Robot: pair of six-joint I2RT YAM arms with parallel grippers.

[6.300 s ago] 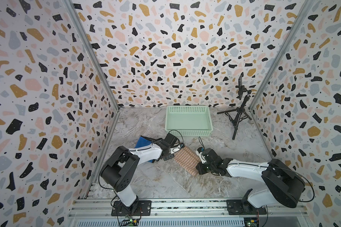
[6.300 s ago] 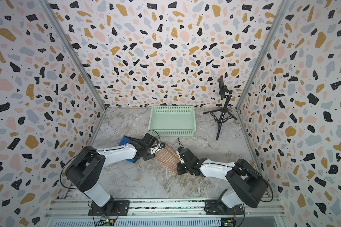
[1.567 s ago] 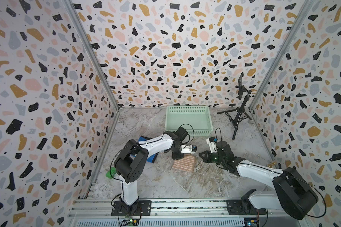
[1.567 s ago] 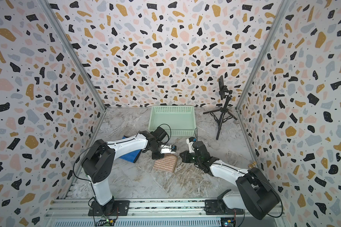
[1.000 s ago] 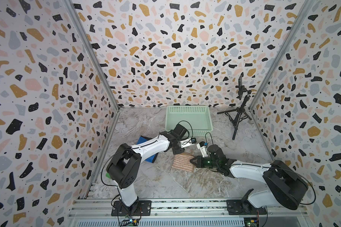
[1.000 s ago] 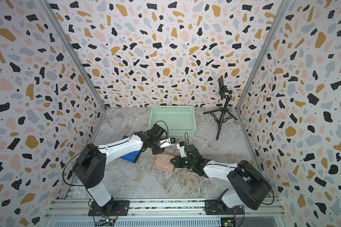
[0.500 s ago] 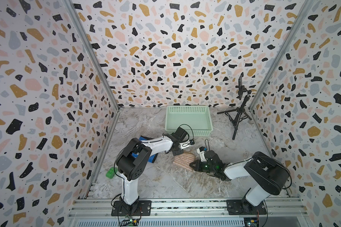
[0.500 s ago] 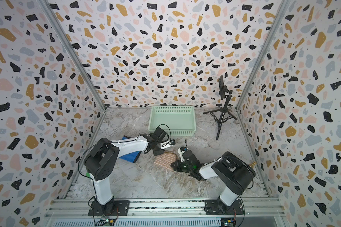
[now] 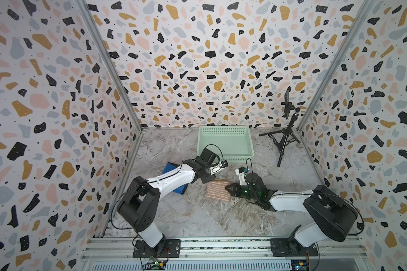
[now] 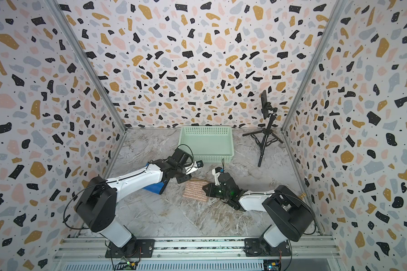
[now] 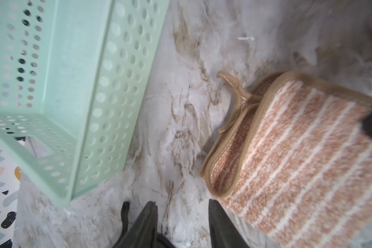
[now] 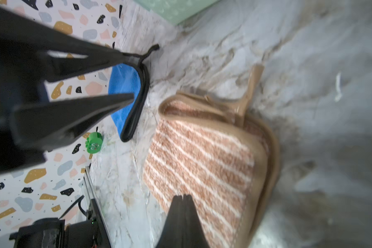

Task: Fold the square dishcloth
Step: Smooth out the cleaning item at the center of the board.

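Top views both put a blue cloth (image 9: 169, 167) farthest left, partly under the left arm and no part of this job. Next, the left claw (image 11: 180, 201): fingers parted, nothing between them, one finger just beside the edge of the square dishcloth (image 9: 217, 191). The dishcloth lies folded on the marble worktop (image 9: 197, 215) between the two claws, in front of the basket. It is striped orange and white with tan trim, and its hanging loop sticks out toward the basket. The layers do not line up, and a strip of the lower one shows past the upper. Right claw (image 12: 182, 199): closed, holding nothing, tip over the top layer. I cannot tell whether it presses or only hovers. Risks, as I judge them: if that tip lifts or slides, the thick pile may spring open or drag askew. The parted left finger could snag the trim or the loop and pull the fold apart. The offset edges may call for squaring up. Further back, the mint basket (image 9: 237, 158) looks empty, and the dishcloth is outside it. A tripod (image 9: 286, 140) stands well apart at far right.
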